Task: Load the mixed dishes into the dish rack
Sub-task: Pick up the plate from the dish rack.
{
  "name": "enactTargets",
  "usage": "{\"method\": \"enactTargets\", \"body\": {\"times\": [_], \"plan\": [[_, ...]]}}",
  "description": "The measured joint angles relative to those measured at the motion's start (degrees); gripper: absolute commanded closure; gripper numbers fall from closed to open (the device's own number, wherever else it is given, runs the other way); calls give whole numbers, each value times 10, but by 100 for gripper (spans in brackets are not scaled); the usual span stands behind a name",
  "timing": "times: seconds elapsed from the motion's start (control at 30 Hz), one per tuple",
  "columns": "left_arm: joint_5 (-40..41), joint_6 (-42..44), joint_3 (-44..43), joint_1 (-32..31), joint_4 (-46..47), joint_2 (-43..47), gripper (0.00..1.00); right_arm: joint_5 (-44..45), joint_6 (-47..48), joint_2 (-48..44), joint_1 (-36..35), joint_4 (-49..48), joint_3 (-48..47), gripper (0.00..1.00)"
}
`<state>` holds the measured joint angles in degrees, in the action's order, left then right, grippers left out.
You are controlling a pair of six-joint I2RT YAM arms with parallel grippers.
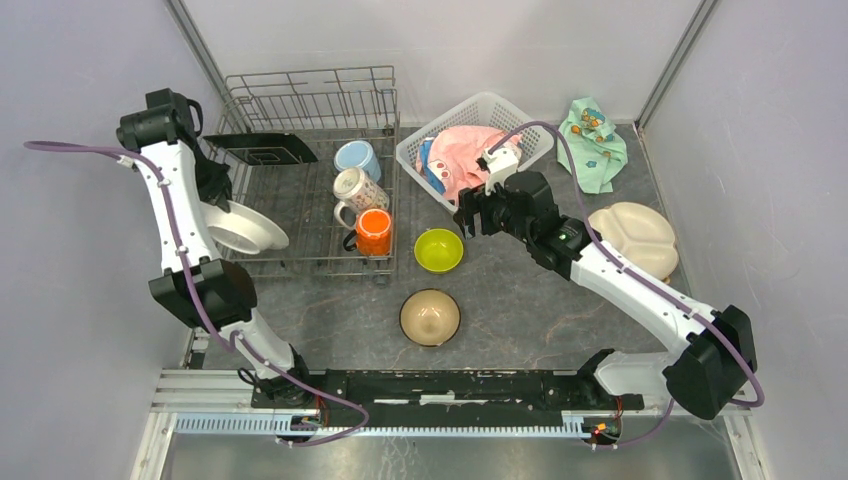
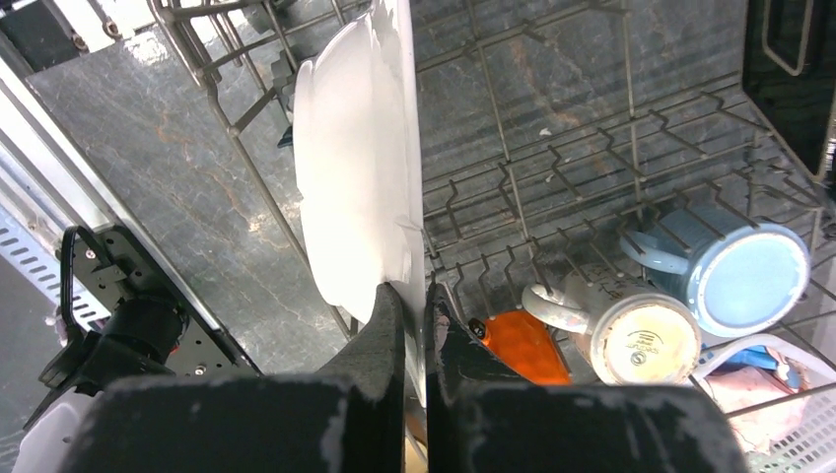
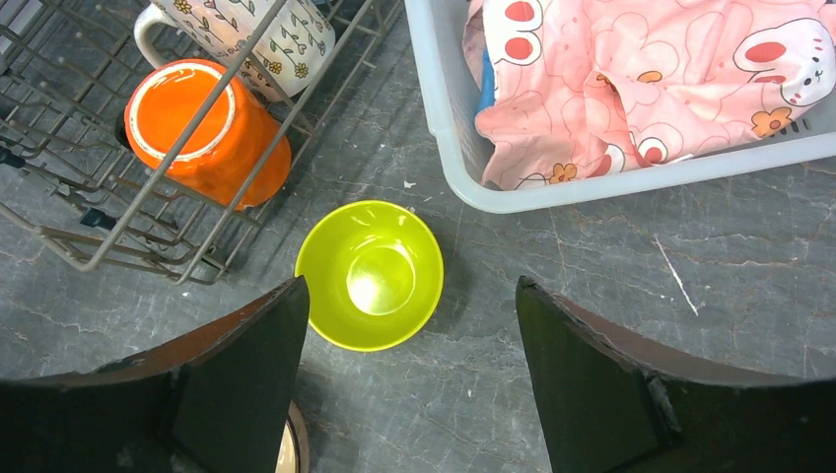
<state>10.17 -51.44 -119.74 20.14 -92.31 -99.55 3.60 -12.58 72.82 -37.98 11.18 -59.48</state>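
Observation:
My left gripper (image 2: 414, 301) is shut on the rim of a white plate (image 2: 350, 168), holding it on edge over the left side of the grey wire dish rack (image 1: 300, 100). In the rack lie a dark square plate (image 1: 258, 148), a light-blue mug (image 1: 357, 158), a patterned mug (image 1: 360, 190) and an orange mug (image 1: 373, 232). My right gripper (image 3: 412, 286) hangs open above the table, just beside the lime-green bowl (image 3: 373, 274). A tan bowl (image 1: 430, 316) sits nearer the arm bases. A cream divided plate (image 1: 632, 238) lies at the right.
A white lattice basket (image 1: 520, 118) holding a pink cloth (image 1: 462, 150) stands right of the rack. A mint-green patterned cloth (image 1: 592, 143) lies at the back right. Grey walls close in the table on three sides.

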Motion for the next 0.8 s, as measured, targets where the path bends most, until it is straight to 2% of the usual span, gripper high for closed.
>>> {"method": "enactTargets", "body": {"times": [0.37,0.8], "plan": [[-2,25,-68,14,0,-1,98,8,0,-5,0,-11,12,16],[-11,25,-96,17,0,-7,98,14,5,-5,0,-13,12,16]]}}
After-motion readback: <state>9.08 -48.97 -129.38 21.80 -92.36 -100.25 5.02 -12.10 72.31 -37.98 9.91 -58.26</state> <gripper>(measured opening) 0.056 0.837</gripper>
